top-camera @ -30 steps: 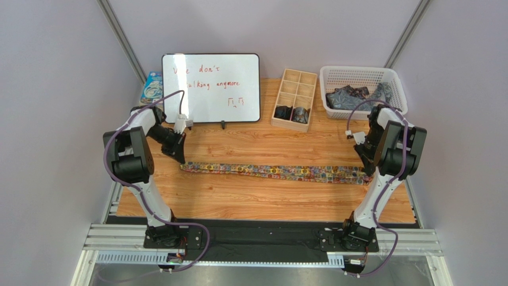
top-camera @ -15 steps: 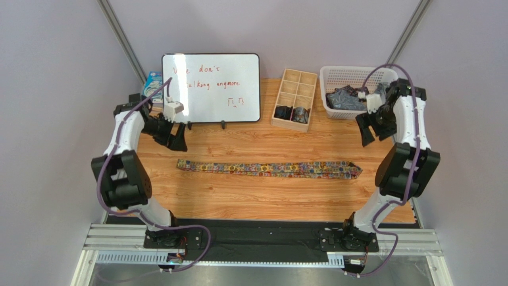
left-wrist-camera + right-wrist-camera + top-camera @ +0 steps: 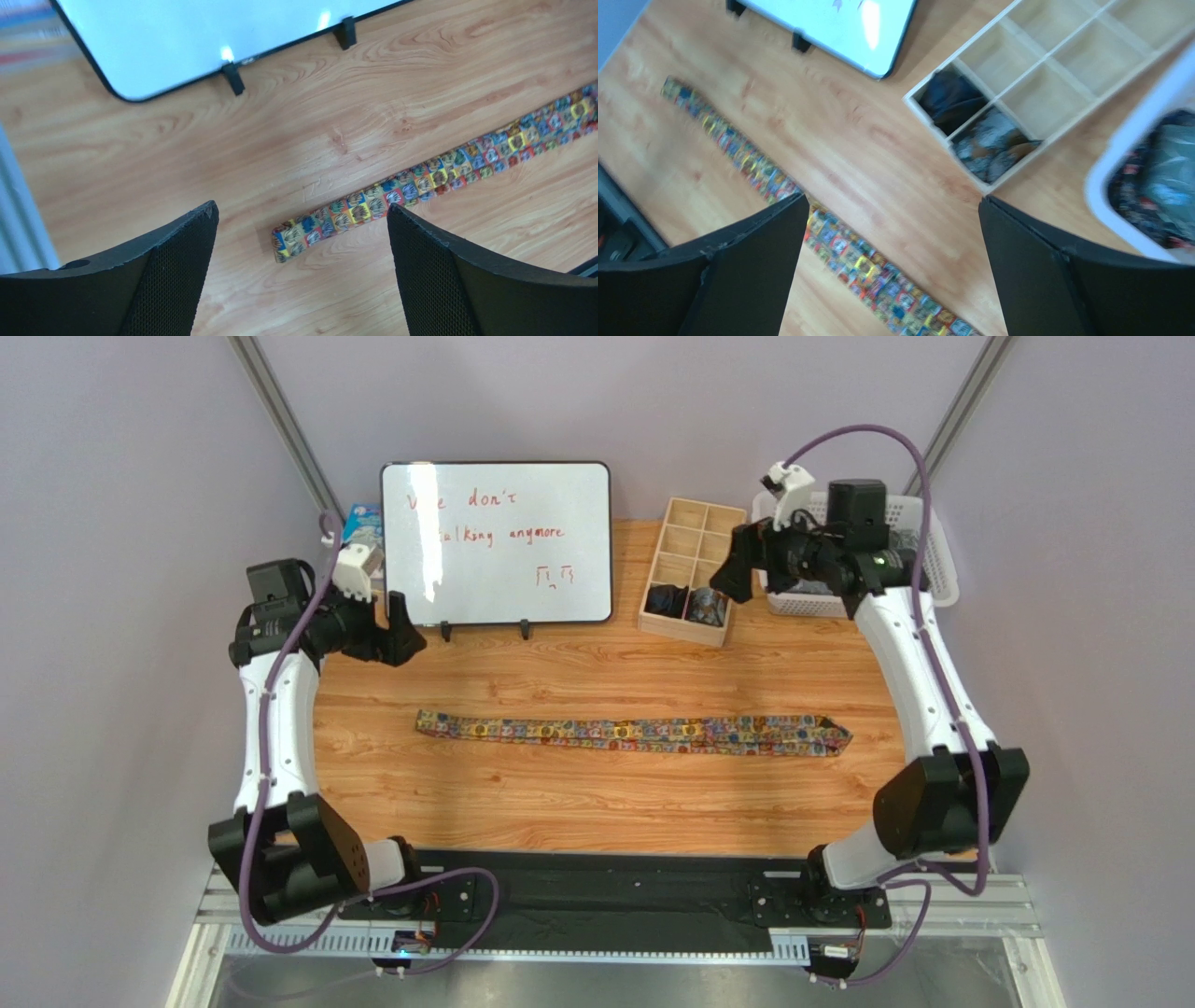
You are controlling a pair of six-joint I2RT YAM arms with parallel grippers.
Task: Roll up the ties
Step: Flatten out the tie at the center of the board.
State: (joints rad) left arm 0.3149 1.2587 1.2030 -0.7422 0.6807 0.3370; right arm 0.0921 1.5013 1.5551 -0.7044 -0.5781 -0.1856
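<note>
Wooden tabletop [image 3: 589, 798]: light plank surface that both arms reach over.
Floral tie [image 3: 631, 734]: yellow-red print, lying flat and unrolled in one straight strip. Its narrow end is below the left gripper and between that gripper's fingers in the wrist view. Its wide end is well below the right gripper. Neither gripper touches it.
Left gripper [image 3: 403, 634]: jaws spread wide, holding nothing, raised off the table.
Right gripper [image 3: 732, 577]: jaws spread wide, holding nothing, raised high.
Whiteboard [image 3: 497, 543]: upright on two black feet just beyond the left gripper, with red handwriting.
Compartment box [image 3: 720, 522]: pale wood, beneath and ahead of the right gripper.
Rolled ties [image 3: 707, 605]: two dark rolls, one in each of the box's nearest compartments.
White basket [image 3: 842, 507]: at the right gripper's right side.
Heaped ties [image 3: 811, 567]: dark prints, loose in the basket.
</note>
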